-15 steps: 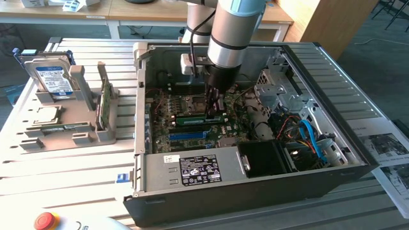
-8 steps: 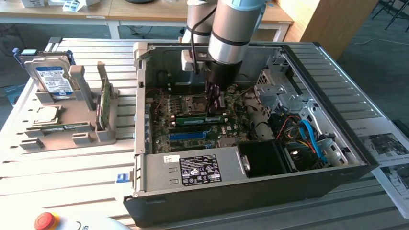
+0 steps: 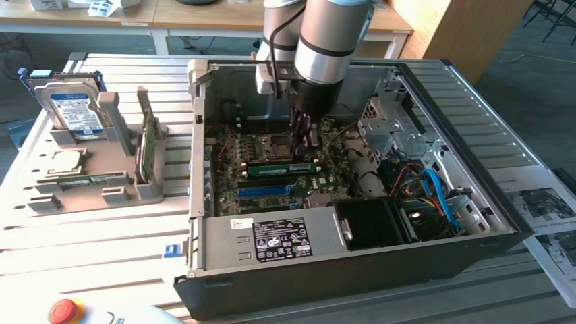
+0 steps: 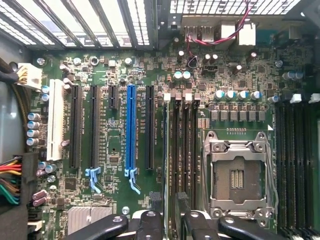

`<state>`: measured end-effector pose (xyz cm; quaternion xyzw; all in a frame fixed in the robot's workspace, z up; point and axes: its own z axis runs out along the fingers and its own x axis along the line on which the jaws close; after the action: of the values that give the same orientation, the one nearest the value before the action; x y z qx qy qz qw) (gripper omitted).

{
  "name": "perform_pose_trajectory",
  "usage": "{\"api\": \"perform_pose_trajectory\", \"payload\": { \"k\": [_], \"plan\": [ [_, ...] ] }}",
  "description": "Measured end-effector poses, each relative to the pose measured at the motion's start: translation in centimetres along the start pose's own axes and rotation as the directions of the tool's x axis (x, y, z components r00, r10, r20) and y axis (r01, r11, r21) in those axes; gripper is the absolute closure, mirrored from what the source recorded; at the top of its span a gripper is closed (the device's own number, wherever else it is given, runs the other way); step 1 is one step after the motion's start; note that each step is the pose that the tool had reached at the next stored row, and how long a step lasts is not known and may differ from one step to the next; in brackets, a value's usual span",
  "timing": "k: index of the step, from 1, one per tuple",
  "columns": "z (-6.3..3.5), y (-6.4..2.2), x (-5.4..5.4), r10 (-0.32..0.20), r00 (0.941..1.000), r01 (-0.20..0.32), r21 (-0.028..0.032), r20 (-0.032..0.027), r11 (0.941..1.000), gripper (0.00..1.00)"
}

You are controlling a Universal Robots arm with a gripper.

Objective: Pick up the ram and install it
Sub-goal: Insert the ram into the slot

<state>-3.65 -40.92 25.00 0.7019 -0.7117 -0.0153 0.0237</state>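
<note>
Not gripping the ram (image 3: 280,167), fingers (image 4: 151,221) part open, right over the memory slots (image 4: 183,150). Ram lying along a slot; can't tell if it's seated yet.

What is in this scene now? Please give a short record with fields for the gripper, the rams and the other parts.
gripper: inside the open computer case, low over the motherboard
ram: green stick lying along a memory slot, just under the gripper; not held
second ram: upright in the grey holder, at the exterior view's left
hard drive: upright in the same holder
processor chip: flat on the holder
</note>
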Motion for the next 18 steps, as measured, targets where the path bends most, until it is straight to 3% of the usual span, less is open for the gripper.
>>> {"api": "perform_pose_trajectory", "payload": {
  "k": [18],
  "plan": [
    [-3.56,-0.01,0.0,0.000,1.0000,0.000,0.0000,-0.0029,1.0000,0.75]
  ]
}}
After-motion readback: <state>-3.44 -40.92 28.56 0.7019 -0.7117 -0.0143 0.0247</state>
